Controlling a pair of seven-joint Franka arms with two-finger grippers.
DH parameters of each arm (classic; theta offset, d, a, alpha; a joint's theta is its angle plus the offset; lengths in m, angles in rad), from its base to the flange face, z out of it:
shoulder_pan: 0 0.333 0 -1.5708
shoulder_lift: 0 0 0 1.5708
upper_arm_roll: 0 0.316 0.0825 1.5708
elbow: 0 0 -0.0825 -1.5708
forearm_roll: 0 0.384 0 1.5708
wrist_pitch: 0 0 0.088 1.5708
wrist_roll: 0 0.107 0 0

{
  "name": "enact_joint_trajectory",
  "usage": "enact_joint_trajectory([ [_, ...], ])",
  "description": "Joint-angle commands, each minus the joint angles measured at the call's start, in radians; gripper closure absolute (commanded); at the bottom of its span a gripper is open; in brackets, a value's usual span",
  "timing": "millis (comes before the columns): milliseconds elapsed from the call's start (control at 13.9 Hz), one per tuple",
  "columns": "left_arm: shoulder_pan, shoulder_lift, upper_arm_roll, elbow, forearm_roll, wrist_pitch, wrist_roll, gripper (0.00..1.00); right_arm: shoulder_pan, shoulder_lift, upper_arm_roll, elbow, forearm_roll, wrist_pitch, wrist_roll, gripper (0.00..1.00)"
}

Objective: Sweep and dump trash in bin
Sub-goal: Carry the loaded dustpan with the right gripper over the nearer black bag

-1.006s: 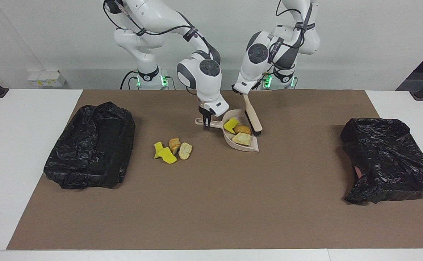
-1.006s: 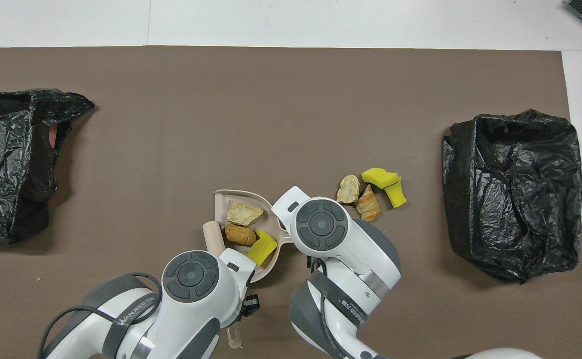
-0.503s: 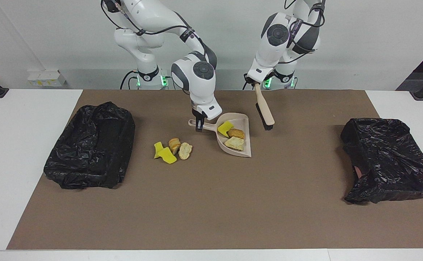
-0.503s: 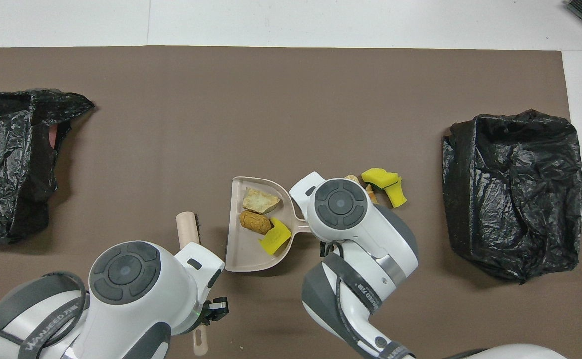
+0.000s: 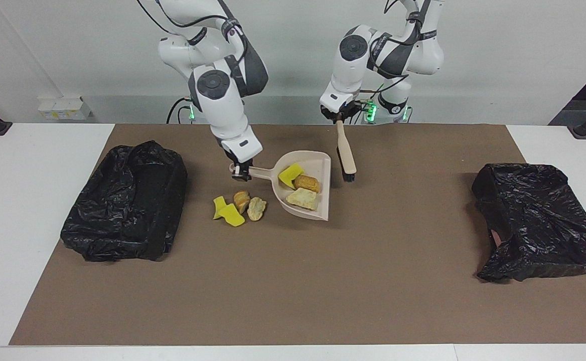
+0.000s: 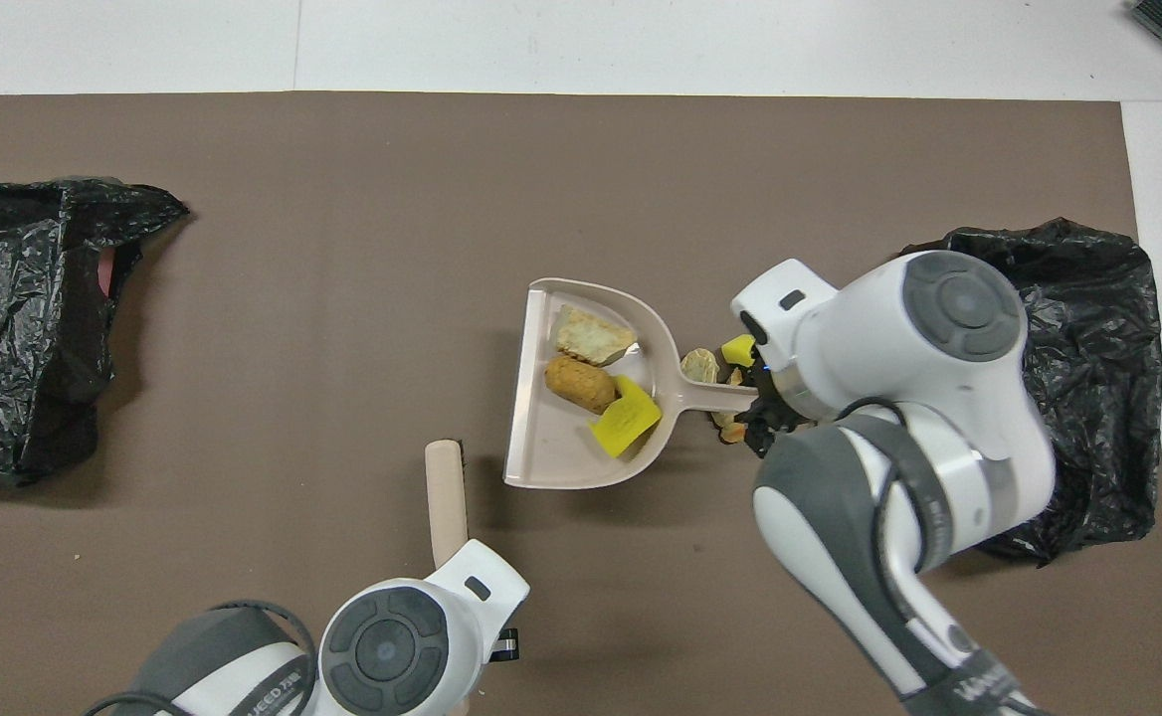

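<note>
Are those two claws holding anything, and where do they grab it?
The right claw grips the dustpan by the end of its handle. The left claw grips the brush by its handle's top.

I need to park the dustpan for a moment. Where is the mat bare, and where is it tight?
Bare mat runs farther from the robots than the dustpan, between both black bags. Crowded: the loose trash under the right claw holding the handle; the left claw holds the brush beside the pan.
</note>
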Motion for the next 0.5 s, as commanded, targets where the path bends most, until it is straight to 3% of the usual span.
enact_joint_trajectory([
  [0, -0.027, -0.012, -0.017, -0.029, 0.002, 0.045, -0.039, 1.00, -0.001, -0.088, -0.123, 0.000, 0.042, -0.087, -0.093, 1.00],
  [144, -0.058, -0.005, -0.070, -0.061, -0.023, 0.100, -0.093, 1.00, -0.001, -0.130, -0.227, 0.003, 0.025, -0.127, -0.118, 1.00],
  [431, -0.064, 0.018, -0.168, -0.086, -0.120, 0.169, -0.098, 1.00, -0.003, -0.122, -0.452, 0.022, -0.032, -0.146, -0.303, 1.00],
])
